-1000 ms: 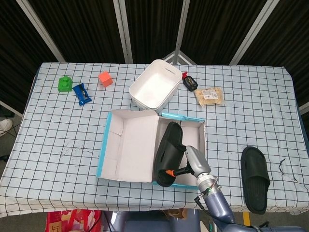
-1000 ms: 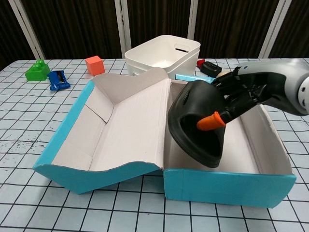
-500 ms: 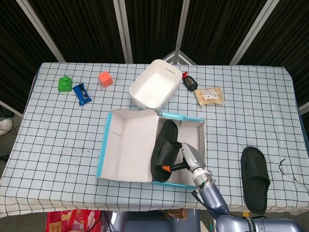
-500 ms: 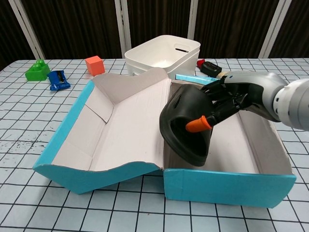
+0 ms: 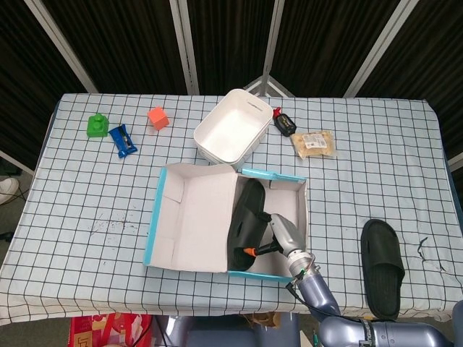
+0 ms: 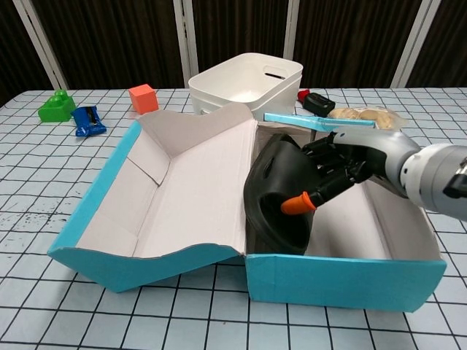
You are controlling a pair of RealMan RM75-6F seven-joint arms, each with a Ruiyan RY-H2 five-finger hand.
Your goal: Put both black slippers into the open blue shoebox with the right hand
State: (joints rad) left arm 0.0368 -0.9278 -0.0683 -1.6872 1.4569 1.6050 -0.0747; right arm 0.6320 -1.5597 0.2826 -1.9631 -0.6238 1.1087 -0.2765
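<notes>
1. The right hand [image 6: 332, 171] grips a black slipper [image 6: 279, 193] with its fingers curled around the upper edge; an orange fingertip [image 6: 298, 203] shows against the sole.
2. Compared with a second ago, the slipper has come lower and further left: it now sits down inside the blue shoebox [image 6: 343, 277], tilted on edge against the left wall by the lid hinge.
3. In the head view the slipper [image 5: 246, 220] lies within the shoebox [image 5: 269, 273] outline rather than over its front rim, and the hand [image 5: 278, 235] has moved in with it.
4. The second slipper [image 5: 382, 267] lies unmoved on the tabletop [image 5: 87, 210], well to the right of the box.
5. The left hand shows in neither view.
6. The white bin [image 5: 230, 126] behind the box has stayed put.
</notes>
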